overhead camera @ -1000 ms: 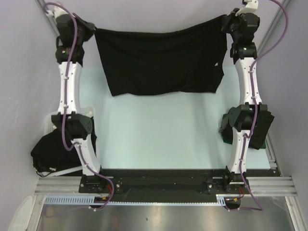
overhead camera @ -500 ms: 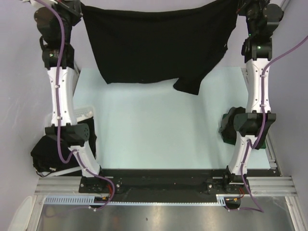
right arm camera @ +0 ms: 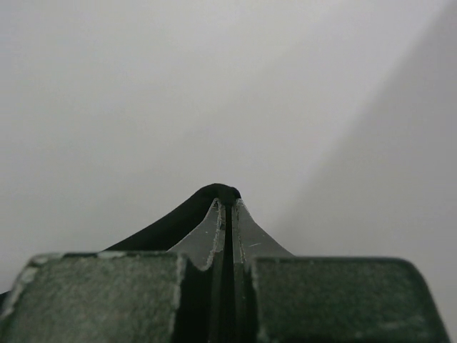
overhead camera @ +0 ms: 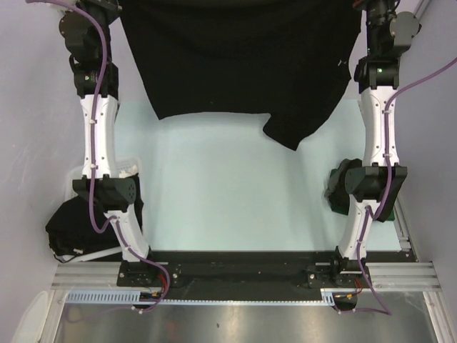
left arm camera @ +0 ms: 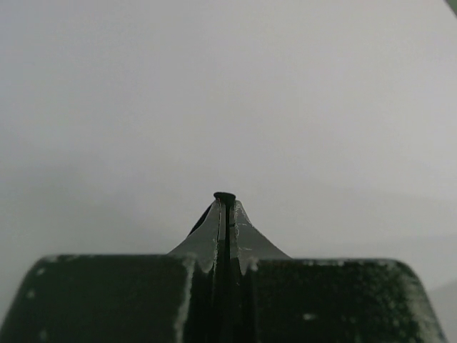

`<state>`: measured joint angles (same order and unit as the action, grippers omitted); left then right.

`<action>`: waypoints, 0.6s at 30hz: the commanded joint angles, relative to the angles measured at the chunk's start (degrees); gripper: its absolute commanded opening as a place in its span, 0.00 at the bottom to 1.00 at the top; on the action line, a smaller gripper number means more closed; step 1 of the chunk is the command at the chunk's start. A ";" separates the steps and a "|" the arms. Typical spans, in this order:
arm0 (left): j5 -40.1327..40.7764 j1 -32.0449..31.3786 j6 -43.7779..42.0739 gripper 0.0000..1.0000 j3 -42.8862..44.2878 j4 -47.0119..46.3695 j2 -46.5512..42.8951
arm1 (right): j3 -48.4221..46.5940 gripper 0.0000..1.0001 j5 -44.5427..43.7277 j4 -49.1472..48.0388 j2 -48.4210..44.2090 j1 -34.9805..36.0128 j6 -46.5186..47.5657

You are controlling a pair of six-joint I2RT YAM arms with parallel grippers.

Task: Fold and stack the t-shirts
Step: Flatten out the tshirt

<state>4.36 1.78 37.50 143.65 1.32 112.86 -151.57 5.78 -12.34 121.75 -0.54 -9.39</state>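
Counter (overhead camera: 228, 207): pale surface, open stretch on near side of hanging cloth.
T-shirt (overhead camera: 243, 64): black, suspended at far end, long axis left-right between both arms. Hem hangs over far part of counter.
Sleeve (overhead camera: 285, 132): droops lowest, right of centre.
Left gripper (left arm camera: 225, 205): fingers pressed together, sliver of black cloth pinched at tips.
Right gripper (right arm camera: 226, 207): same, pinching black edge.
Judgement: cloth hangs below both grippers, neither arm nearer. Lay-down calls for matched descent, drawing toward near side.
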 commanded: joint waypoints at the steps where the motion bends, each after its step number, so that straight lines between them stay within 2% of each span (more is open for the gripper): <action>1: -1.19 -0.29 -0.32 0.00 2.33 -8.61 -0.71 | -1.54 0.00 -0.42 -9.28 -1.25 0.36 1.82; 8: -5.23 -0.38 -2.42 0.00 5.06 -14.06 -3.25 | -1.36 0.00 -0.16 -11.74 -4.33 2.55 5.17; 13: -10.68 -0.38 -3.75 0.00 2.17 -10.30 -8.26 | 0.99 0.00 1.78 -4.82 -9.76 2.91 5.78; 15: -13.22 -0.37 -4.27 0.00 -4.12 -7.66 -12.91 | 5.20 0.00 1.17 0.89 -13.89 3.17 5.87; 17: -13.76 -0.29 -4.71 0.00 -11.95 -5.73 -20.34 | 16.53 0.00 -1.64 6.76 -22.15 4.04 7.18; 18: -13.33 -0.29 -4.54 0.00 -21.74 -5.19 -23.18 | 21.53 0.00 -3.22 8.54 -25.05 4.49 7.54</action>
<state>-5.32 1.50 34.72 137.10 -5.43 103.15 -140.84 6.66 -10.96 110.41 2.79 -4.43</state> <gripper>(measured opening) 0.010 0.022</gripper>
